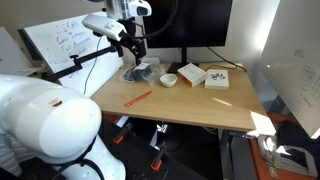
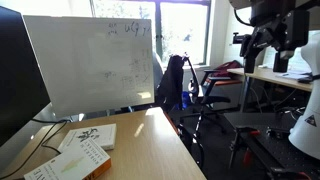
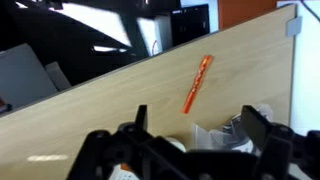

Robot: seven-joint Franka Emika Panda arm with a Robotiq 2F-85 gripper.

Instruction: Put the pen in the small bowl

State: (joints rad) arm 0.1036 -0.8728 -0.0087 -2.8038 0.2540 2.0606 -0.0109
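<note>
**A:** Where is the claw (image 1: pixel 134 50)?

**B:** It hangs in the air above the wooden desk (image 1: pixel 200 105) and touches nothing. In the wrist view its two fingers (image 3: pixel 141 118) stand wide apart with desk surface, the rim of a bowl and part of a plastic wrapper between them. So it is released and grasps nothing.

**A:** And the orange pen (image 3: pixel 198 83)?

**B:** It lies flat on the desk, ahead of the claw in the wrist view and roughly in line with the gap between the fingers. It sits at a slant, with its lower end nearer the claw, and it is clear of both fingers.

**A:** Is it anywhere near the small white bowl (image 1: pixel 168 79)?

**B:** Near, but outside it, with bare desk between the two. In an exterior view the bowl sits below the claw and off to the side away from the robot's body. The pen lies below the claw on the side toward the desk's front edge.

**A:** What is closest under the claw?

**B:** A crumpled plastic wrapper (image 1: pixel 140 72), almost straight beneath it and just beside the bowl.

**A:** Anything beyond the bowl?

**B:** A pair of flat white books (image 1: pixel 217 80), farther from the claw than the bowl. A dark monitor (image 1: pixel 190 25) stands behind the claw, and a scribbled whiteboard (image 2: pixel 95 65) leans at the desk's end.
</note>
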